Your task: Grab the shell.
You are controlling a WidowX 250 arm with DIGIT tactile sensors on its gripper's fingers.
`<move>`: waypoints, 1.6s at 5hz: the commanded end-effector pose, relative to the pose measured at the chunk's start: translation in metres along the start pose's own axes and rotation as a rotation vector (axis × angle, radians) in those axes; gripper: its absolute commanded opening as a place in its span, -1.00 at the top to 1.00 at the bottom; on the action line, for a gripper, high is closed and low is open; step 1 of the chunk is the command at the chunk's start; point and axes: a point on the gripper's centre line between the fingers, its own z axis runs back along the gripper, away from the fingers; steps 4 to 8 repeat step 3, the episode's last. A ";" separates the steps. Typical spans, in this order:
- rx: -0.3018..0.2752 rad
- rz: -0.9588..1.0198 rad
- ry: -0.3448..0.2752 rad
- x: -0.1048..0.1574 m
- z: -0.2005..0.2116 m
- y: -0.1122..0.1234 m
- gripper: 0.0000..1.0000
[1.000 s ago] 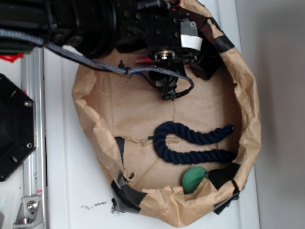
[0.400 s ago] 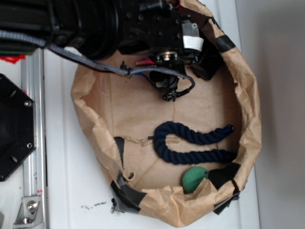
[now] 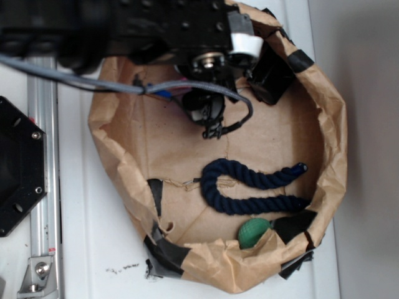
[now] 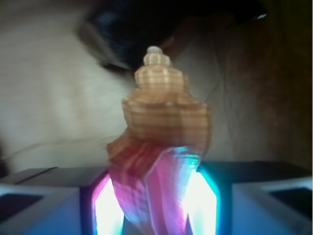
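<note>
The wrist view shows the shell [image 4: 166,112] close up: an orange-tan ribbed spiral with its tip pointing away from the camera and its pinkish lip low in the frame. My gripper [image 4: 156,198] is shut on the shell, whose lower part is pressed between the two glowing pads [image 4: 105,208]. From the exterior view, the gripper [image 3: 204,107] hangs under the black arm at the top of the paper-lined basin. The shell itself is hidden there by the arm and its cables.
A crumpled brown paper basin [image 3: 330,143] holds a navy rope [image 3: 249,187], a green ball [image 3: 252,233] at its lower rim and a black block [image 3: 271,75] at its upper right. A black hexagonal plate [image 3: 15,165] and a metal rail [image 3: 43,187] lie at the left.
The arm has shifted up and to the left and looks larger in the frame. More of the black block now shows. Rope and ball have not moved.
</note>
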 end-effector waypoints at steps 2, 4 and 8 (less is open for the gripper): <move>-0.184 0.018 -0.098 0.006 0.090 -0.032 1.00; -0.156 0.032 -0.084 0.000 0.083 -0.032 1.00; -0.156 0.032 -0.084 0.000 0.083 -0.032 1.00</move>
